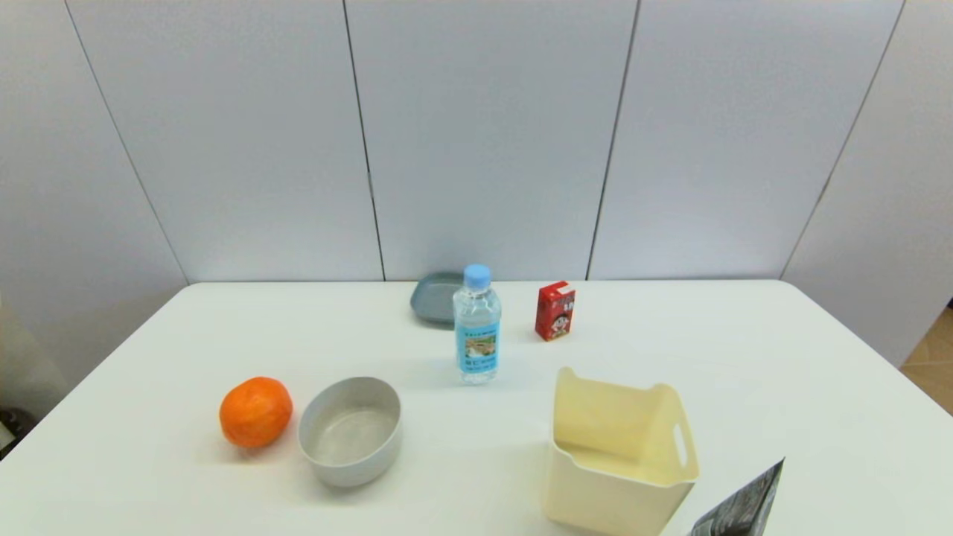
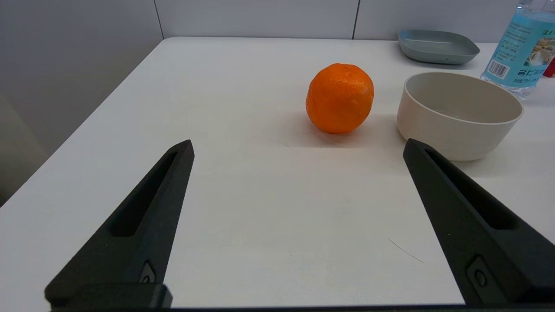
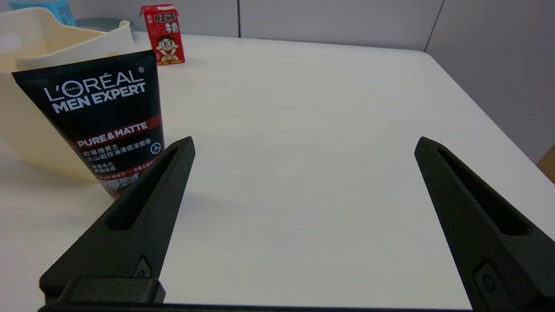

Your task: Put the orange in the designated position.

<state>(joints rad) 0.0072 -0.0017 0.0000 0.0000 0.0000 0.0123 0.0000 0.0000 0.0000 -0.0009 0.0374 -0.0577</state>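
The orange (image 1: 255, 412) rests on the white table (image 1: 670, 350) at the front left, just left of a round grey bowl (image 1: 350, 430) and apart from it. In the left wrist view the orange (image 2: 339, 98) lies a short way beyond my left gripper (image 2: 298, 145), which is open with nothing between its fingers. My right gripper (image 3: 305, 141) is also open and empty, over bare tabletop at the right. Neither gripper shows in the head view. Nothing on the tabletop marks the designated position.
A water bottle (image 1: 476, 325), a red drink carton (image 1: 555, 310) and a grey-blue plate (image 1: 435, 296) stand toward the back middle. A cream bin (image 1: 622, 454) sits front right, with a black tube (image 3: 104, 121) standing against it near my right gripper.
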